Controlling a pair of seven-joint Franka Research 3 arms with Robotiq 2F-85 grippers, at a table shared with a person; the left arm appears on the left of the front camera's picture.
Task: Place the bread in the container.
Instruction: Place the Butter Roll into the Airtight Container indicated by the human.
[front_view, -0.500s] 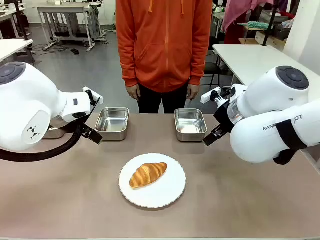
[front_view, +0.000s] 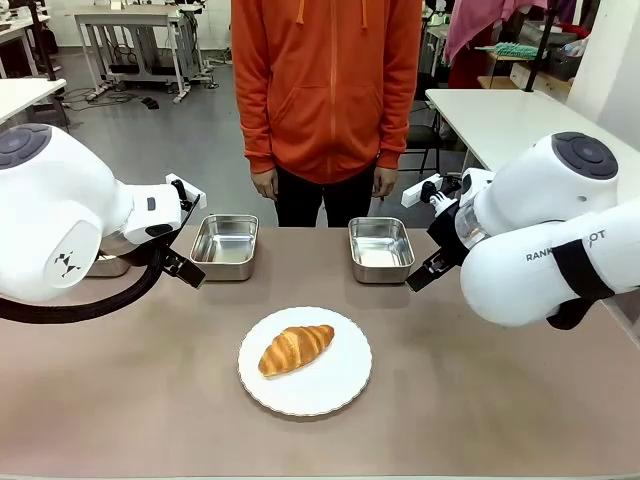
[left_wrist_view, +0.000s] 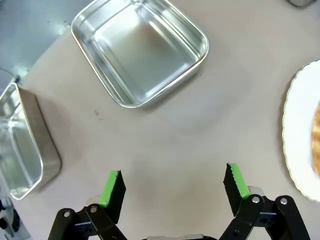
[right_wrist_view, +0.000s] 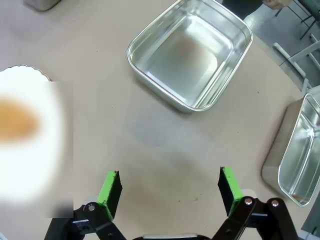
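Note:
The bread, a golden-brown croissant (front_view: 296, 349), lies on a round white plate (front_view: 335, 390) at the table's middle front. Two shiny, empty steel containers stand behind it, one left (front_view: 225, 245) and one right (front_view: 380, 249). My left gripper (left_wrist_view: 173, 184) hovers open over bare table, with the left container (left_wrist_view: 140, 50) ahead of its fingers and the plate's rim (left_wrist_view: 300, 145) to the side. My right gripper (right_wrist_view: 169, 186) is also open and holds nothing; the right container (right_wrist_view: 190, 52) lies ahead of it. The plate (right_wrist_view: 30, 165) with the bread (right_wrist_view: 17, 122) appears blurred at its left.
A person in an orange hoodie (front_view: 330, 90) stands at the far edge, hands hanging down. Further steel pans sit at the outer sides, one by the left arm (left_wrist_view: 20, 145) and one by the right arm (right_wrist_view: 300, 150). Bare tabletop surrounds the plate.

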